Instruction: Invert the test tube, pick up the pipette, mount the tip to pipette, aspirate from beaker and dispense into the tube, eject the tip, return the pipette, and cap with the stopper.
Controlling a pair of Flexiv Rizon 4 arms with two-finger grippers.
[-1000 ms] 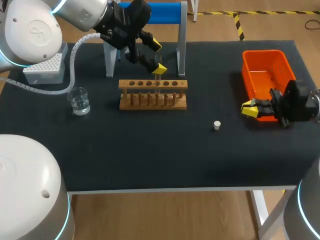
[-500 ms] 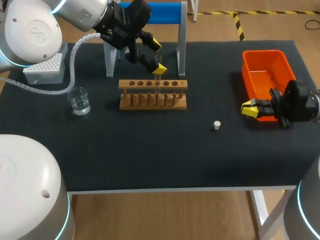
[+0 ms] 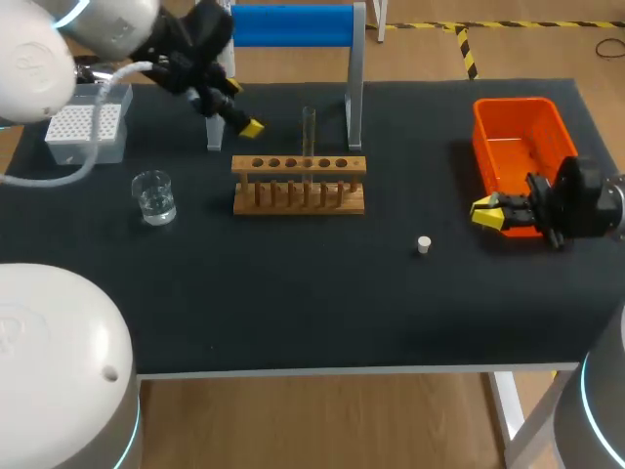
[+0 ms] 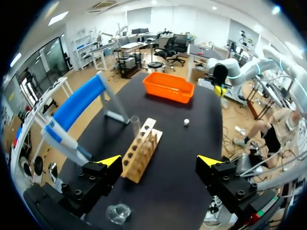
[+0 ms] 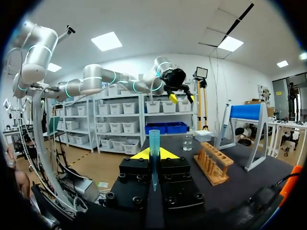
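A clear test tube [image 3: 309, 130] stands upright in the wooden rack [image 3: 299, 184], free of both grippers. My left gripper [image 3: 242, 107] hangs open and empty above the table, left of the tube and by the stand's leg. Its own view looks down between the fingers on the tube [image 4: 135, 125], rack [image 4: 142, 152] and beaker [image 4: 118, 213]. The pipette [image 4: 62, 138] hangs on the blue stand [image 4: 76, 103]. My right gripper [image 3: 488, 212] is well above the table by the orange bin, shut on a blue pipette tip [image 5: 154, 148]. The white stopper [image 3: 424, 244] lies on the mat.
The water beaker [image 3: 154, 195] stands left of the rack, with the white tip box [image 3: 86, 132] behind it. The orange bin [image 3: 535, 110] sits at the far right. The blue stand [image 3: 293, 24] rises behind the rack.
My left gripper has drawn back from around the tube's top, to the left. The tube stays upright in the rack. The right arm has not moved.
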